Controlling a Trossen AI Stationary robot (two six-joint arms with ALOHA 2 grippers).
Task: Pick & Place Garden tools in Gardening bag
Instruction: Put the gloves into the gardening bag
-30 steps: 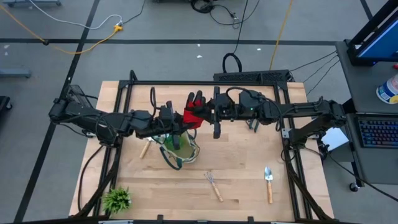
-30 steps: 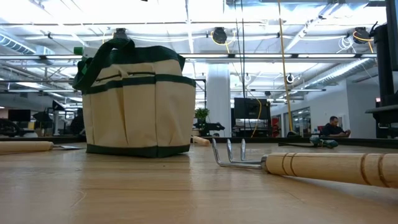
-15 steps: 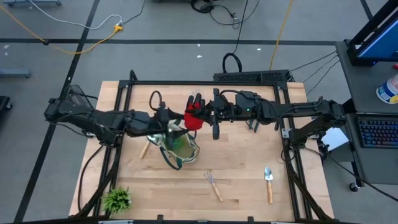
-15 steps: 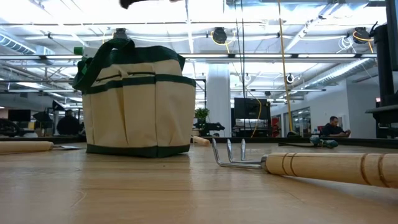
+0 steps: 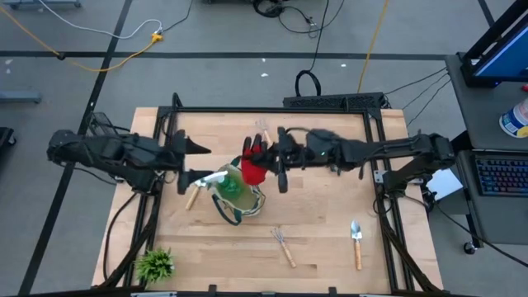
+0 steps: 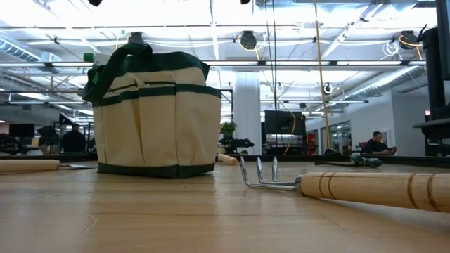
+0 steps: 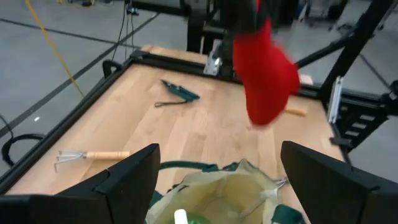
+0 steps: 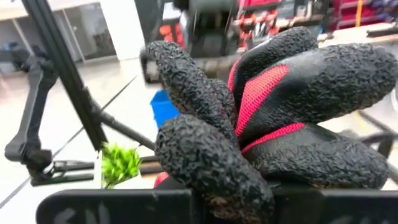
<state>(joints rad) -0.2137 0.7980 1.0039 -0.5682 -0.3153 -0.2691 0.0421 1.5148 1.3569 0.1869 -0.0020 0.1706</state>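
High view: at frame centre the right claw (image 5: 266, 158) is clamped on the red-and-black glove (image 5: 252, 167), just above the bag (image 5: 235, 196). Left of it, the left claw (image 5: 195, 163) gapes wide, holding nothing.

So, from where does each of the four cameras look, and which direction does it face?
High view: above the table, facing straight down; shows both dark arms, the open left gripper and the right gripper holding the red-and-black glove.
Low view: at table-top height, facing level across; shows almost nothing of the robot.
Left wrist view: on the left arm, facing forward between its own fingers.
Right wrist view: on the right arm, filled by the glove.
Shared: high and low both show the beige canvas bag with green trim.
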